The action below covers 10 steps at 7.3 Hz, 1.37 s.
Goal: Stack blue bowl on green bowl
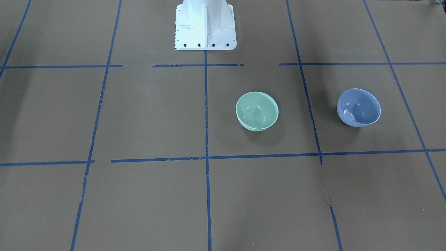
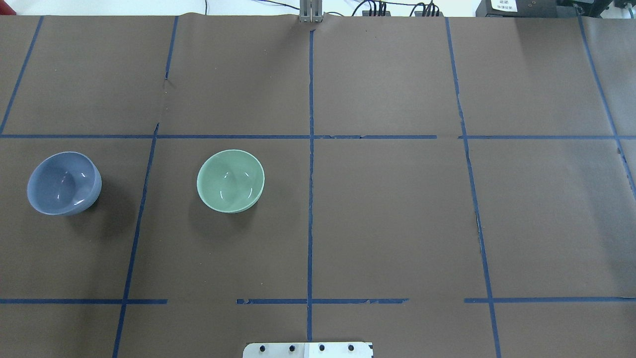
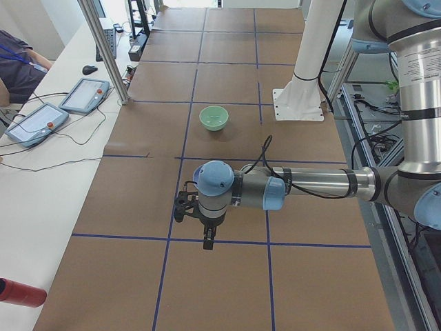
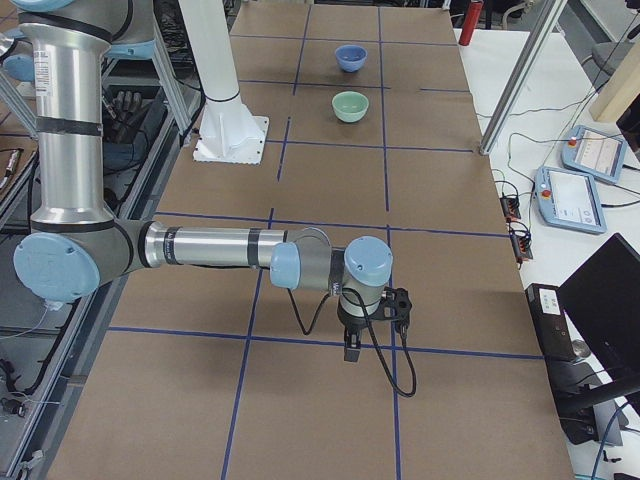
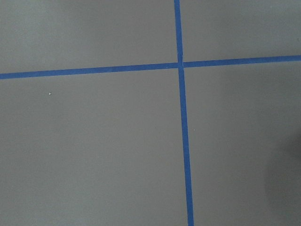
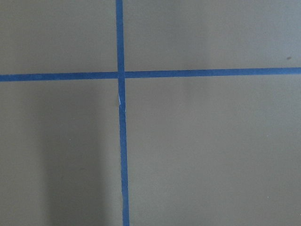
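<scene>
The blue bowl (image 1: pixel 359 107) stands upright and empty on the brown table, at the far left in the overhead view (image 2: pixel 64 183). The green bowl (image 1: pixel 257 111) stands upright and empty about one grid square away from it (image 2: pixel 230 181); the two are apart. My left gripper (image 3: pixel 209 238) shows only in the exterior left view, hanging above the table and pointing down; I cannot tell whether it is open or shut. My right gripper (image 4: pixel 353 345) shows only in the exterior right view, far from both bowls (image 4: pixel 350 57), and I cannot tell its state. Both wrist views show only paper and tape.
Blue tape lines (image 2: pixel 310 149) divide the brown paper into squares. The white robot base (image 1: pixel 205 26) stands at the table's robot side. Teach pendants (image 3: pixel 86 94) and cables lie on the side bench beside a metal post (image 3: pixel 103 48). An operator (image 3: pixel 17 62) sits there.
</scene>
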Available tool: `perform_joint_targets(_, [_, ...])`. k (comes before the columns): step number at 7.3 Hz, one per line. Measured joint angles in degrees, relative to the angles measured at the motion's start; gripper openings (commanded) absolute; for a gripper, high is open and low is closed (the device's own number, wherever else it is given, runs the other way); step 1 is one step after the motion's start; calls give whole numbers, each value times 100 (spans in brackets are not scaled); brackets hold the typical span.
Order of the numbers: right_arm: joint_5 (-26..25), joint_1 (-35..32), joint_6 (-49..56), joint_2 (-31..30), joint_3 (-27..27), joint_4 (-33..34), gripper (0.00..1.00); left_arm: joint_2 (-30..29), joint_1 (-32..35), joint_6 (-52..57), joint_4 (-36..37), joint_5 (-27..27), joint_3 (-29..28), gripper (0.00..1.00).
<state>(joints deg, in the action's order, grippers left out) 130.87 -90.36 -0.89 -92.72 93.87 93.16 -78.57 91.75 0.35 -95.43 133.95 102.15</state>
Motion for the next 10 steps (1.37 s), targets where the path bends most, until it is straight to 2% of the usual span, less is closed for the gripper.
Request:
perform_joint_targets(5, [0,-4,-1,0,0,0,100,-319,-38,-22,5,-2,-69,100])
perform_joint_targets(7, [0,-2,-1,1,0,0,100,-402,-486,-74,-267,-33,-77,100])
perform_joint_targets(8, [0,-3,-4,3,0,0,100,-417,-875,-448,-615,-43,-96,100])
perform_joint_targets(10, [0,-1,-2,1,0,0,100,-423,-1584,-2028,-1502,-72,-146,100])
